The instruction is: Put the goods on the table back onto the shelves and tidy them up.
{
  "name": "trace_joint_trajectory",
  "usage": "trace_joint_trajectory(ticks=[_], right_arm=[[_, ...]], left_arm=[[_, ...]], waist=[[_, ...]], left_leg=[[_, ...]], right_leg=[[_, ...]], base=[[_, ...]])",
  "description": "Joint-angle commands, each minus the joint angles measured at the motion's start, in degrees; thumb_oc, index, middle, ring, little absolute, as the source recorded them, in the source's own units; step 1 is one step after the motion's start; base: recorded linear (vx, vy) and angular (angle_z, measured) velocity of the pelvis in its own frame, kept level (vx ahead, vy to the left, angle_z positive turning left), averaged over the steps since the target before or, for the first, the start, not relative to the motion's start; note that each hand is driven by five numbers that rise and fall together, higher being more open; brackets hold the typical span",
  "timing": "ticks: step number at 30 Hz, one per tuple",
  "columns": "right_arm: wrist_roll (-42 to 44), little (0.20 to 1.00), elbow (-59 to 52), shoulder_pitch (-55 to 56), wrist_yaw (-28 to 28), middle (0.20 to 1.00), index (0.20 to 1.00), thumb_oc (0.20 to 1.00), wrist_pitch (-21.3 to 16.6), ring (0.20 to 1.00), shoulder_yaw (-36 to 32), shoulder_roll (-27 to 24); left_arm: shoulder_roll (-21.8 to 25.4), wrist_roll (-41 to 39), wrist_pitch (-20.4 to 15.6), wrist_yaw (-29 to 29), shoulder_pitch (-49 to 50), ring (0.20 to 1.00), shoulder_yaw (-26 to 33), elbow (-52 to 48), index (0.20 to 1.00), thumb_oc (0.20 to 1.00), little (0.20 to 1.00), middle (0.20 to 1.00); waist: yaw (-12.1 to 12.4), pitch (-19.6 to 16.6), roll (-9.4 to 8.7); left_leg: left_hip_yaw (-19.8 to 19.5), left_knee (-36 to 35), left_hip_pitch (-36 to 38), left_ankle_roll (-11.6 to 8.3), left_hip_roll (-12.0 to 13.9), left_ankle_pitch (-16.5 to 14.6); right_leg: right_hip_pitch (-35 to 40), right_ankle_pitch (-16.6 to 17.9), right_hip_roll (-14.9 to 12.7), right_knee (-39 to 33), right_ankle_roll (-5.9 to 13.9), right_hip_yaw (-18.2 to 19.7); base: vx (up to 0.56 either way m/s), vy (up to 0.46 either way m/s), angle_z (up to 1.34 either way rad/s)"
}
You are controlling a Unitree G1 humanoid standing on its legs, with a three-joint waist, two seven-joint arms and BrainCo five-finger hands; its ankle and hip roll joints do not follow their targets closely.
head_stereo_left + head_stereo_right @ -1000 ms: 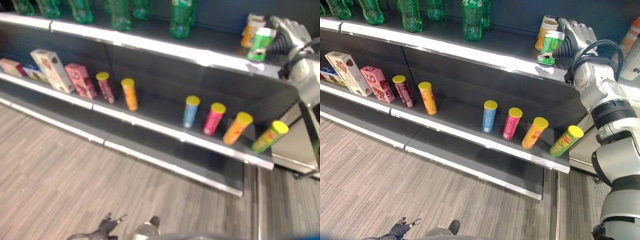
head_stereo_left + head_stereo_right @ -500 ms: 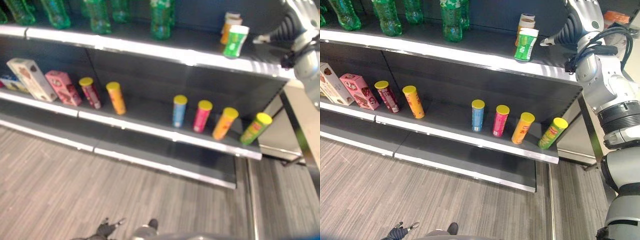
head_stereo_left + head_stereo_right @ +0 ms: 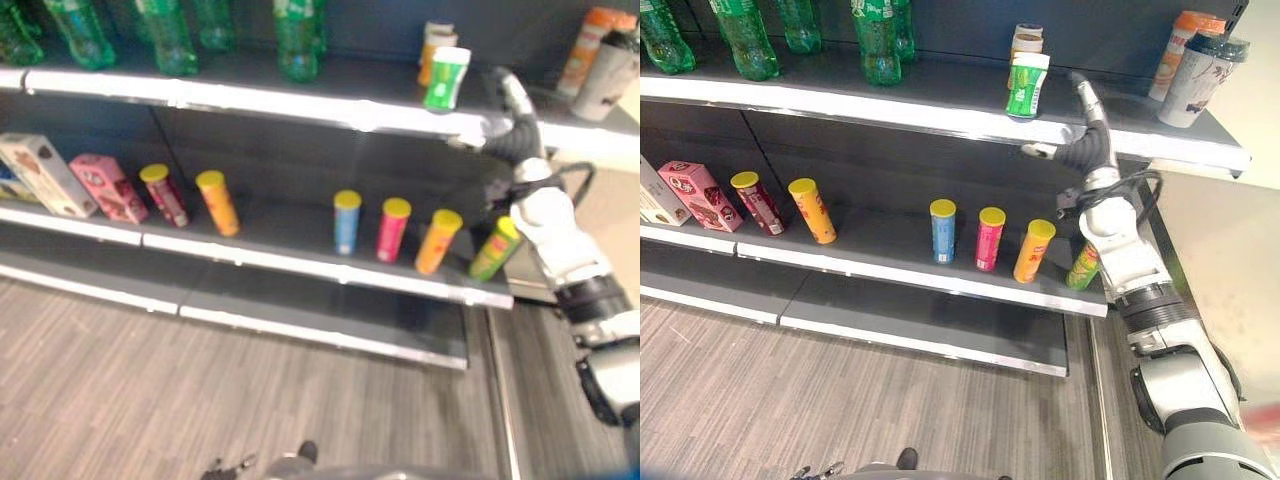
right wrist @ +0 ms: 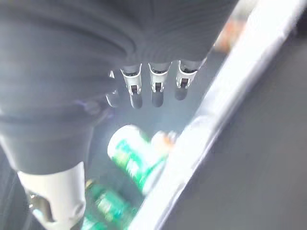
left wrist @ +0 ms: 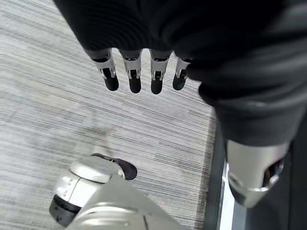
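Right hand (image 3: pixel 1083 140): fingers straight and relaxed, holding nothing, now drawn back from the green cup to just beside the top shelf's (image 3: pixel 940 110) front edge.
Green cup (image 3: pixel 1026 85): released, standing upright near that edge, touching the orange cup (image 3: pixel 1023 42) behind.
Meaning: this item looks shelved; nudging it deeper would tidy it.
Left hand (image 5: pixel 144 72): fingers straight, empty, over the floor (image 5: pixel 57 120).

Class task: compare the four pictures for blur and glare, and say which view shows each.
Left eye view: softly blurred all over, with glare along the upper shelf edge. Right eye view: crisp, tubes sharp. Right wrist view: heavily smeared, the green cup streaked. Left wrist view: sharp on the left hand and floor.
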Motion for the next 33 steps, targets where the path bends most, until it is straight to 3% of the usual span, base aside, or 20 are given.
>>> trace_joint_trajectory(ticks=[1, 10, 18, 23, 26, 27, 33], right_arm=[[4.4, 1.0, -2.3, -5.4, 0.3, 1.0, 1.0, 1.0, -3.6, 1.0, -0.2, -2.1], [1.5, 1.0, -6.7, -3.3, -0.9, 1.0, 1.0, 1.0, -2.4, 1.0, -2.1, -2.4], [-7.4, 1.0, -12.3, 2.9, -4.4, 1.0, 1.0, 1.0, -0.8, 1.0, -7.1, -2.5], [-18.1, 1.0, -22.3, 9.8, -6.5, 1.0, 1.0, 1.0, -0.6, 1.0, -11.6, -0.9], [-20.6, 1.0, -26.9, 12.8, -5.3, 1.0, 1.0, 1.0, -1.3, 1.0, -12.2, -0.1], [-22.8, 1.0, -31.2, 15.6, -2.5, 1.0, 1.0, 1.0, -2.1, 1.0, -11.7, 0.0], [-24.3, 1.0, -31.6, 15.3, 1.6, 1.0, 1.0, 1.0, -4.4, 1.0, -6.8, -3.2]], left_arm=[[2.8, -1.2, -0.3, 0.4, -3.0, 1.0, -0.5, 2.5, 1.0, 1.0, 1.0, 1.0], [2.7, -1.0, 0.4, 1.3, -3.4, 1.0, 0.4, 2.9, 1.0, 1.0, 1.0, 1.0], [1.8, -0.3, 0.6, 2.0, -3.1, 1.0, 0.4, 0.8, 1.0, 1.0, 1.0, 1.0], [1.4, 0.3, 0.8, 3.7, -3.7, 1.0, 1.9, 1.1, 1.0, 1.0, 1.0, 1.0], [1.3, 0.7, 0.8, 4.0, -3.7, 1.0, 2.4, 1.3, 1.0, 1.0, 1.0, 1.0], [1.3, 1.4, 0.8, 4.1, -3.5, 1.0, 3.0, 1.3, 1.0, 1.0, 1.0, 1.0], [1.3, 1.9, -0.1, 3.4, -2.7, 1.0, 3.2, 0.3, 1.0, 1.0, 1.0, 1.0]], waist=[[1.6, 0.7, -2.79], [1.6, 0.9, -3.51], [0.5, 1.3, -2.76], [-0.7, 1.6, -2.1], [-0.9, 1.8, -2.02], [-1.0, 2.0, -1.98], [-0.5, 2.5, -2.19]], left_leg=[[7.1, 0.4, 2.0, -1.37, 1.7, -5.9], [7.3, 0.4, 1.7, -1.24, 1.5, -6.0], [7.9, 0.4, 2.0, -0.79, 1.4, -6.4], [8.2, 0.4, 2.3, -0.58, 1.4, -6.6], [8.4, 0.4, 2.4, -0.59, 1.5, -6.6], [8.4, 0.4, 2.4, -0.62, 1.5, -6.7], [8.5, 0.4, 2.6, -0.73, 1.6, -6.5]], right_leg=[[1.2, -1.6, -2.9, 0.2, 2.45, -0.5], [0.7, -1.3, -3.2, 0.2, 2.66, -0.6], [0.4, -1.1, -3.5, 0.4, 2.76, 0.0], [0.4, -1.3, -3.5, 0.5, 2.74, 0.5], [0.4, -1.4, -3.4, 0.5, 2.7, 0.6], [0.4, -1.4, -3.5, 0.6, 2.72, 0.4], [0.5, -1.3, -3.5, 0.5, 2.78, 0.2]], base=[[0.0, 0.0, 0.0], [0.0, 0.0, 0.0], [0.0, 0.0, 0.0], [0.0, 0.0, 0.0], [0.0, 0.0, 0.0], [0.0, 0.0, 0.0], [0.0, 0.0, 0.0]])
